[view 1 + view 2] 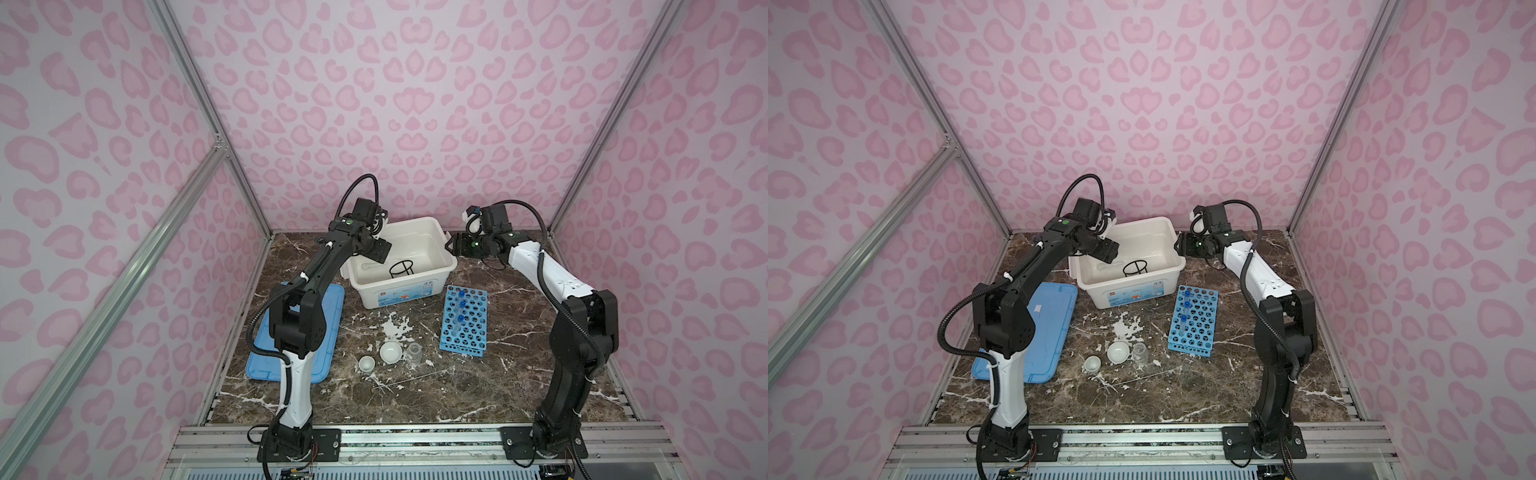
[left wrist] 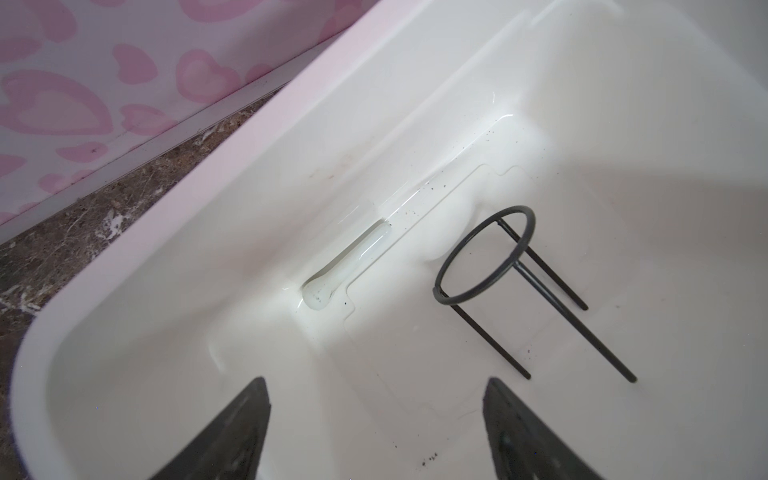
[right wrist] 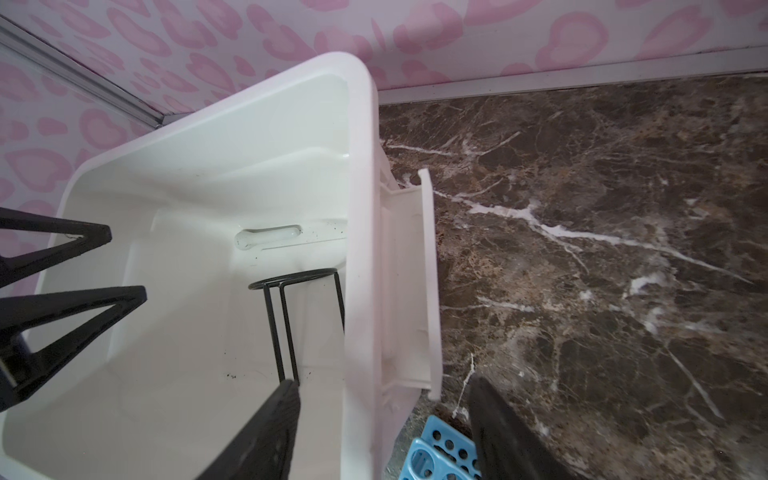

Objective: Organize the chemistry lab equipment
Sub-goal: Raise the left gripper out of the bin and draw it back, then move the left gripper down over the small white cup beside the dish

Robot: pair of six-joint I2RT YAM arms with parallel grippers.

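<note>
Black arms (image 1: 297,320), white shells (image 1: 548,274), ribbed cables (image 1: 942,332), green lights (image 1: 350,222), left end effector (image 2: 375,380) with triangular fingers (image 2: 232,432)

**Four cameras: a stereo pair high at the front, and one camera on each wrist.**

Both top views look down and forward from high above the near edge of the marble table (image 1: 415,399). They stand far away, take in the whole scene, and are nearly equal, only a little shifted sideways. The left wrist camera looks steeply down into the white storage box (image 2: 124,291) from very near, toward the white pestle (image 2: 345,266) and the black wire ring stand (image 2: 540,286). The right wrist camera hangs close over the box's right wall and sees half box, half table. All four views share the inside of the box.
</note>
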